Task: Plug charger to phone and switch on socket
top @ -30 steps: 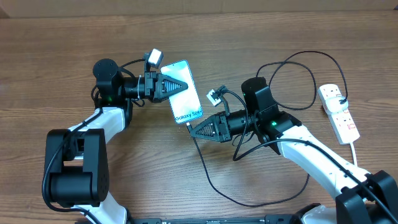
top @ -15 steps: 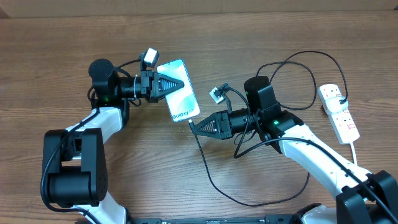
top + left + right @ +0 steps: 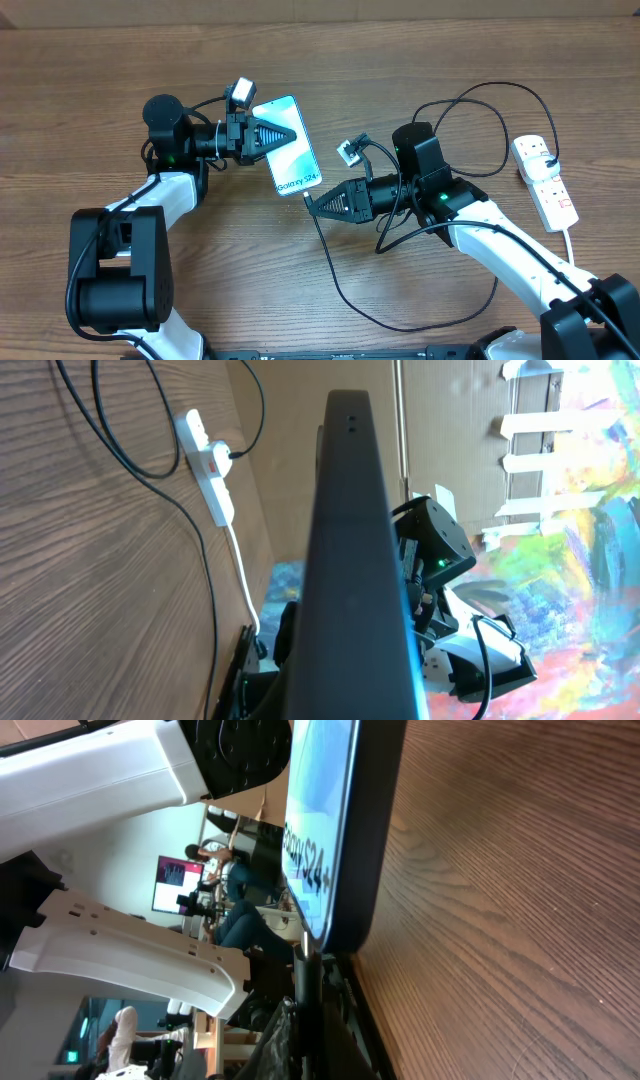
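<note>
Shifted slightly away from the white plastic power strip, the slim, probably slick glass-faced blue smartphone sits clamped in the closed left hand, with the closed right hand pinching the stiff tip of the limp black charger cable.

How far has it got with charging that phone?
Done: the charger looks plugged into the socket. In hand: the left gripper holds the phone while the right gripper holds the charger's tip at its lower end; seating unclear. Left: the socket's switch, which neither arm is near.
</note>
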{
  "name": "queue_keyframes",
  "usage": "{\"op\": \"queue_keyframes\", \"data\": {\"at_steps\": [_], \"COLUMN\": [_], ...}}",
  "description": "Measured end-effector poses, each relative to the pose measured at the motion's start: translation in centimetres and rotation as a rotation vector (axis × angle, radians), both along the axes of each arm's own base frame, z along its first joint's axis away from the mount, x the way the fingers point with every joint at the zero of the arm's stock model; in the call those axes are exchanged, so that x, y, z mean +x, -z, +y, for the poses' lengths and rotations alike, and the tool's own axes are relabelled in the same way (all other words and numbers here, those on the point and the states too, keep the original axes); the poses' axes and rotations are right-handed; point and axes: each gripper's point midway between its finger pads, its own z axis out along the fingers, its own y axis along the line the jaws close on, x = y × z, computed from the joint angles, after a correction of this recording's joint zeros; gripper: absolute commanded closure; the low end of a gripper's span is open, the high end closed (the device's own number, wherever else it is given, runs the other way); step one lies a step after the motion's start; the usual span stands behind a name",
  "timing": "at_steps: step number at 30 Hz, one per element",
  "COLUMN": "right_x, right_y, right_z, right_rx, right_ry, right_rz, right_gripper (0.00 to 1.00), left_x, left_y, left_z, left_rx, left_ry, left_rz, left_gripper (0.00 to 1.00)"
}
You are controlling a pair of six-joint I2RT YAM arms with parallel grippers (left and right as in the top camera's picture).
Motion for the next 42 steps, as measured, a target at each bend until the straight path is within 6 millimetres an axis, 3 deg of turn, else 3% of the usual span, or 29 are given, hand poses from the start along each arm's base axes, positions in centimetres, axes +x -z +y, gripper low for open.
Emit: {"op": "queue_keyframes", "data": {"at_steps": [26, 29, 42], "right_x": [0.8, 1.0, 0.9], "right_y": [-0.8, -0.9, -0.4], "right_z": [0.3, 0.4, 0.2], "right_rx": [0.036, 0.037, 0.020], "right_ry": [0.014, 0.022, 0.023], "right_rz": [-0.070, -0.071, -0.063], "right_gripper": [0.95, 0.78, 0.40], "left_x": [-0.1, -0.2, -0.6], "left_y": [-0.7, -0.9, -0.9], "left_z": [-0.8, -1.0, -1.4], "left_rx": [-0.001, -0.002, -0.002], "left_ry": [0.015, 0.020, 0.042], "left_rz": [-0.061, -0.079, -0.120], "left_gripper": [0.96, 0.96, 0.96]}}
